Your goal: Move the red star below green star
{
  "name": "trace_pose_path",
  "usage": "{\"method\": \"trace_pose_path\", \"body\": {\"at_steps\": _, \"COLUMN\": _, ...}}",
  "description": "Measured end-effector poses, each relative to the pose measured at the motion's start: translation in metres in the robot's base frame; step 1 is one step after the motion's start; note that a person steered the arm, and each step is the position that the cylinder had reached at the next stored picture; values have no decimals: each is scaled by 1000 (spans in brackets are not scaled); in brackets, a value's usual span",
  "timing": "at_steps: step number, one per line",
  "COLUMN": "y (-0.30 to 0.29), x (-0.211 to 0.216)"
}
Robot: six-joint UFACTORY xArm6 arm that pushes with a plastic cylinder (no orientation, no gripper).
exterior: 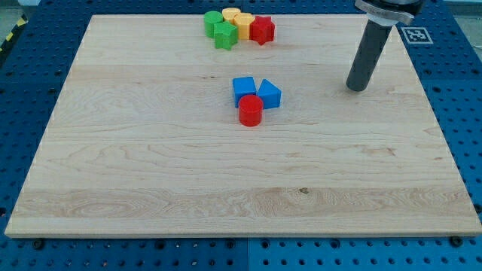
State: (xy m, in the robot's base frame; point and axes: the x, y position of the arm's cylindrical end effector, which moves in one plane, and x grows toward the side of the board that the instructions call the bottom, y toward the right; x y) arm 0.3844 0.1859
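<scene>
The red star (262, 30) lies near the view's top, at the right end of a tight cluster. The green star (224, 35) sits at the cluster's lower left, with yellow blocks between the two stars. My tip (357, 88) rests on the board well to the right of the cluster and below it, touching no block. The rod rises from it toward the view's top right.
A green round block (213, 21) and two yellow blocks (238, 20) fill the cluster. In the middle of the wooden board (151, 165) a blue cube (244, 89), a blue triangular block (269, 94) and a red cylinder (251, 111) touch.
</scene>
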Motion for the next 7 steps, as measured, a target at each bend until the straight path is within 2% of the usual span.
{"method": "trace_pose_path", "body": {"at_steps": 3, "y": 0, "x": -7}}
{"method": "trace_pose_path", "body": {"at_steps": 5, "y": -39, "x": -16}}
{"method": "trace_pose_path", "body": {"at_steps": 6, "y": -39, "x": -1}}
{"method": "trace_pose_path", "body": {"at_steps": 7, "y": -37, "x": 54}}
